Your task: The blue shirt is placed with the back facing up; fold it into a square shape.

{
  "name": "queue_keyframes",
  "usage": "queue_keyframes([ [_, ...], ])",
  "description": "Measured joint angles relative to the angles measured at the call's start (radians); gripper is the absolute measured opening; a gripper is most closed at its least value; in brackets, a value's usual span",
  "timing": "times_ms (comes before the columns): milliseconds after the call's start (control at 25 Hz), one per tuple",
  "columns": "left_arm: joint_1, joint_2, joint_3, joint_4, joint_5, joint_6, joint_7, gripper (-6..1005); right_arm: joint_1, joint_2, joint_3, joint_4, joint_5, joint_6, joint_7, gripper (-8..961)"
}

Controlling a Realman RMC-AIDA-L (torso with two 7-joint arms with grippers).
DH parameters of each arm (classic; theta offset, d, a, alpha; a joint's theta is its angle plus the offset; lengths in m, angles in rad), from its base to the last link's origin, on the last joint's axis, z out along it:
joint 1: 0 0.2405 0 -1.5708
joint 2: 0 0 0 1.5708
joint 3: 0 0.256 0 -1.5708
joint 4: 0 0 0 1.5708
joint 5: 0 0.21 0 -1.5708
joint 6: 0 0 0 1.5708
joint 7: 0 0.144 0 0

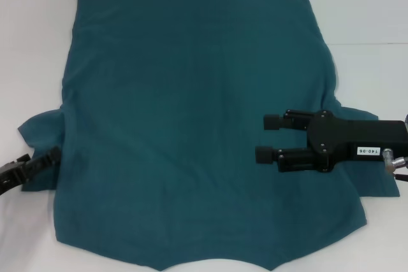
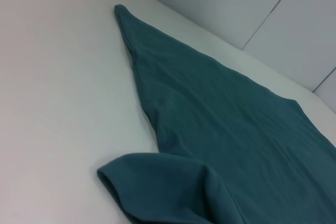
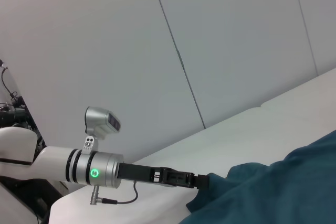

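On the white table (image 1: 38, 42), the blue shirt (image 1: 191, 106) lies back-up, long axis running away from the robot; the right gripper (image 1: 272, 138) hovers open over its right side, while the left gripper (image 1: 39, 160) meets the left sleeve, grip unclear.

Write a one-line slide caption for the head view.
Blue shirt spread flat on the white table, right gripper open over its right side, left gripper at the left sleeve.
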Motion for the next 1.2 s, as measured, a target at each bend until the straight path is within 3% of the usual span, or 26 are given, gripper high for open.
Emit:
queue_keyframes([
  [240,-0.006,0.000,0.015,-0.003,0.001,-0.014,0.000,905,-0.001,0.003,0.001,0.000,0.000,-0.001,0.000,915],
  [360,-0.007,0.000,0.013,-0.003,-0.002,-0.027,0.000,839,-0.001,0.004,0.002,0.000,0.000,-0.005,0.000,915],
  [560,-0.011,0.000,0.015,-0.003,0.002,-0.039,-0.005,620,-0.003,0.004,0.004,0.000,0.000,-0.006,0.000,915],
  [1000,-0.013,0.000,0.015,-0.003,0.003,-0.042,-0.007,380,-0.004,0.005,0.006,0.000,0.000,-0.006,0.000,914],
  [1200,-0.016,0.001,0.015,-0.003,0.002,-0.055,-0.007,151,-0.004,0.008,0.007,0.002,0.000,-0.006,0.000,914],
])
